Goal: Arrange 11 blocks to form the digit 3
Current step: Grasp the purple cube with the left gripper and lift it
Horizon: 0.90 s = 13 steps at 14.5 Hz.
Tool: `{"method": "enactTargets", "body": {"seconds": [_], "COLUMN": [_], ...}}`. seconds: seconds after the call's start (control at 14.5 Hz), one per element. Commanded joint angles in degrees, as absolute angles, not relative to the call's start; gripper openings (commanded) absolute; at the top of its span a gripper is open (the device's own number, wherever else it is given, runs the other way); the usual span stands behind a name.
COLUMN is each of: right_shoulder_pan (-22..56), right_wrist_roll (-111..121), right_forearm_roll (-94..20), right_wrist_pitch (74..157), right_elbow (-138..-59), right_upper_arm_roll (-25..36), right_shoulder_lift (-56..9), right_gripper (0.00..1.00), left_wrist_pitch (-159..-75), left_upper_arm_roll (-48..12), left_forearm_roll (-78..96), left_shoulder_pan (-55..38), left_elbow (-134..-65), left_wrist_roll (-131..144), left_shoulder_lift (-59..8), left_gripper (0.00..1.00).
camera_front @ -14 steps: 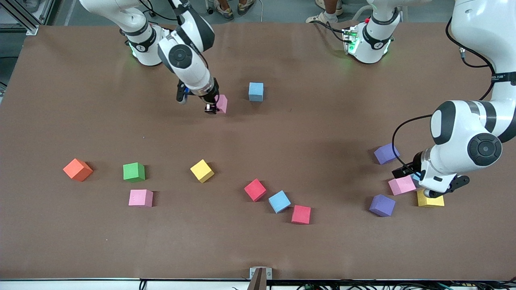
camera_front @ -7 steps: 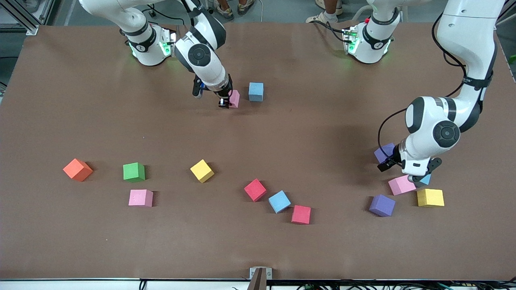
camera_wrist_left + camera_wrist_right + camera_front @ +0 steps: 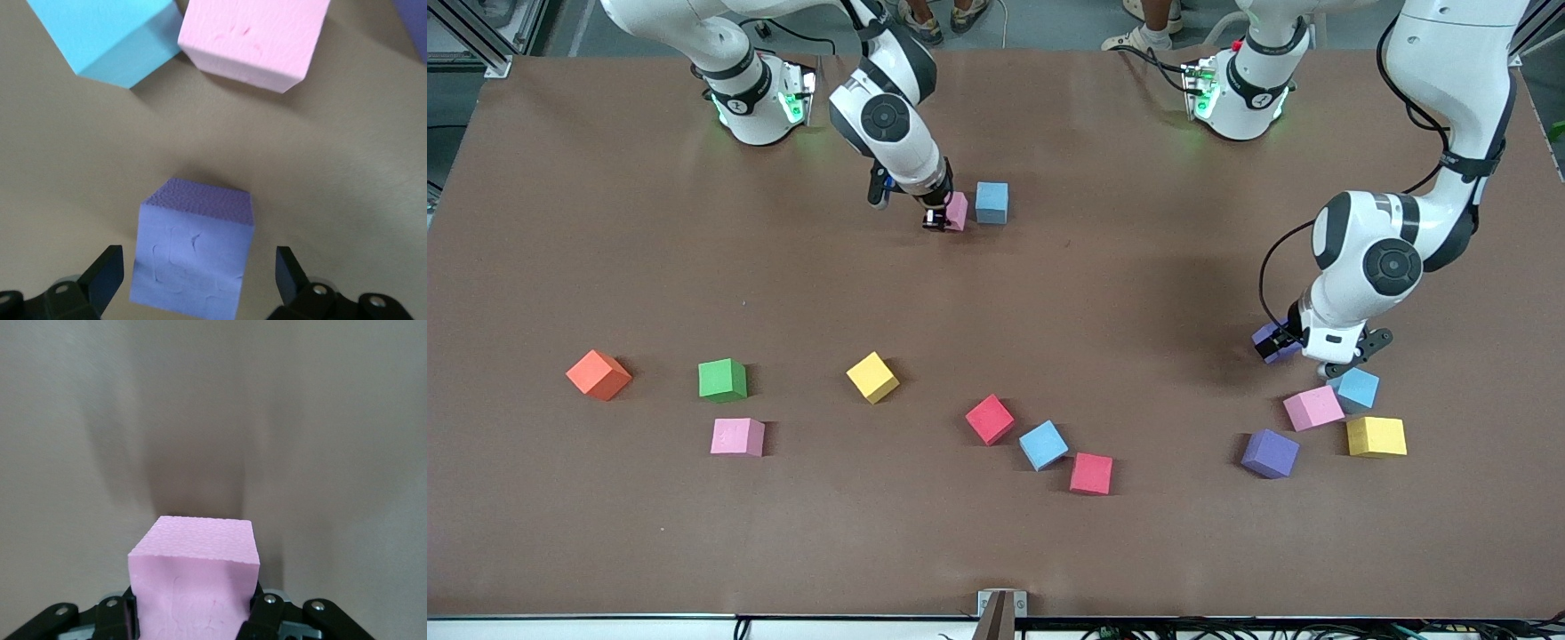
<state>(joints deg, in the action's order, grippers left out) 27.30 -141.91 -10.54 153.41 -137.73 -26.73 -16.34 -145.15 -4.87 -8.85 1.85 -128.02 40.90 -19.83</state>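
Since a second ago your right gripper [image 3: 937, 220] has carried its pink cube [image 3: 957, 211], pinched tight, up beside the light blue cube [image 3: 991, 202]. Your left gripper [image 3: 1288, 346] now straddles a purple cube [image 3: 193, 257], fingers spread wide, not gripping.

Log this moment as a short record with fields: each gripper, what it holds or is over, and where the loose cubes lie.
right gripper: shut on pink cube, beside a light blue cube
left gripper: open, astride a purple cube, not yet gripping
left arm's end: pink, light blue, yellow, second purple
middle, nearer the camera: two red cubes, one light blue, one yellow
right arm's end: orange cube, green, pink
digit 3: not yet formed
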Motion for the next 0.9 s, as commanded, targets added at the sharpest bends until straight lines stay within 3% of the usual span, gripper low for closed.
{"method": "enactTargets", "body": {"seconds": [0.0,0.07,0.21,0.28,0.34,0.48,0.69,0.83], "right_shoulder_pan": [28.7,28.7,28.8,28.8,28.8,28.8,28.9,28.9], "right_wrist_roll": [-143.2,-143.2,-143.1,-143.1,-143.1,-143.0,-143.0,-143.0], "right_forearm_roll": [-11.8,-11.7,-11.6,-11.5,-11.4,-11.0,-7.9,-7.8], "right_wrist_pitch": [155.1,155.2,155.2,155.2,155.2,155.3,155.3,155.3], "right_elbow": [-138.3,-138.3,-138.3,-138.3,-138.3,-138.2,-138.2,-138.3], "right_upper_arm_roll": [-26.2,-26.2,-26.2,-26.2,-26.2,-26.2,-26.2,-26.1], "right_shoulder_lift": [-16.9,-16.9,-16.9,-16.9,-16.9,-16.9,-16.9,-16.9], "right_gripper": [0.00,0.00,0.00,0.01,0.01,0.01,0.01,0.01], "left_wrist_pitch": [-147.7,-147.7,-147.6,-147.6,-147.6,-146.3,-131.5,-126.6], "left_upper_arm_roll": [-5.0,-5.0,-5.1,-5.1,-5.1,-5.3,-10.8,-15.0], "left_forearm_roll": [-10.0,-10.0,-9.9,-9.6,-8.8,-8.2,-8.1,-8.3], "left_shoulder_pan": [2.6,2.8,4.3,4.6,4.6,4.1,3.5,2.7], "left_elbow": [-130.2,-130.1,-129.7,-129.5,-129.5,-127.0,-118.0,-115.8], "left_wrist_roll": [41.0,41.2,41.9,42.1,43.1,51.9,68.2,79.7], "left_shoulder_lift": [-19.0,-18.9,-18.8,-18.8,-18.8,-18.3,-18.6,-18.3], "left_gripper": [1.00,0.90,0.40,0.22,0.13,0.01,0.01,0.01]}}
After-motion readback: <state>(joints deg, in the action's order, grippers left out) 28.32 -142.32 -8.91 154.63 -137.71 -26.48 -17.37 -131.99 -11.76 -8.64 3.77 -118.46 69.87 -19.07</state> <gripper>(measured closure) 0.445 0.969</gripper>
